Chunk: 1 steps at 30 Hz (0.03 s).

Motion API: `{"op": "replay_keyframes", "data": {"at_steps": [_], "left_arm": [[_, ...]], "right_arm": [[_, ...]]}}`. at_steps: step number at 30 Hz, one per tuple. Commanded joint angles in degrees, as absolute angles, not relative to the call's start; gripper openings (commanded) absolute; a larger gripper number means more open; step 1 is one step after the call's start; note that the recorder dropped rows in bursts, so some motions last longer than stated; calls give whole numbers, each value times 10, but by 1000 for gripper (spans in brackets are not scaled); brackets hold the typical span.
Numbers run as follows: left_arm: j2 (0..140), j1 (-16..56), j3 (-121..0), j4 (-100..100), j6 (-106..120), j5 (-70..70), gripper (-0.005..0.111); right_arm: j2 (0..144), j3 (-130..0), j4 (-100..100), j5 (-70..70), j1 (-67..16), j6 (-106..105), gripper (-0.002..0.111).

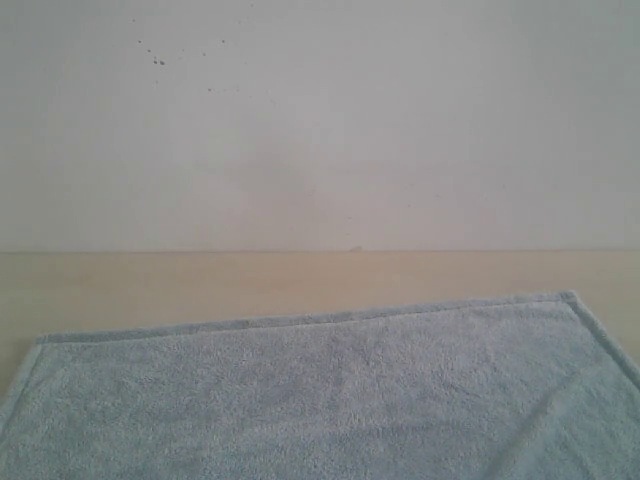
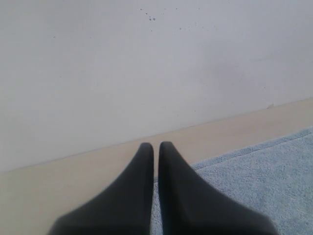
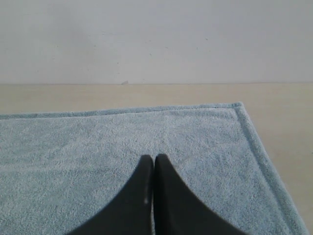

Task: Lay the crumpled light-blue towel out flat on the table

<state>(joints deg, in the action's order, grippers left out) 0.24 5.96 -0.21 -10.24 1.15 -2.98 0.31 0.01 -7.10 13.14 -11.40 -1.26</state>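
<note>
The light-blue towel point(image 1: 330, 400) lies flat and smooth on the beige table point(image 1: 200, 285), with its hemmed far edge and two far corners in sight. Neither gripper shows in the exterior view. In the left wrist view my left gripper point(image 2: 155, 145) is shut with nothing in it, above the towel's point(image 2: 259, 181) corner near the bare table point(image 2: 73, 181). In the right wrist view my right gripper point(image 3: 154, 156) hangs shut and empty over the towel point(image 3: 98, 152), inside its far corner. The towel's white label is not visible.
A white wall point(image 1: 320, 120) rises along the table's far edge, with a few dark specks high on it. A strip of bare table point(image 3: 283, 112) runs between the towel and the wall.
</note>
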Motion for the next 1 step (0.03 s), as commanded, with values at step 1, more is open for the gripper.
{"op": "replay_keyframes", "data": {"at_steps": [1], "left_arm": [[0, 58, 0, -96, 14, -30, 4]], "right_arm": [[0, 0, -71, 122, -113, -13, 0]]}}
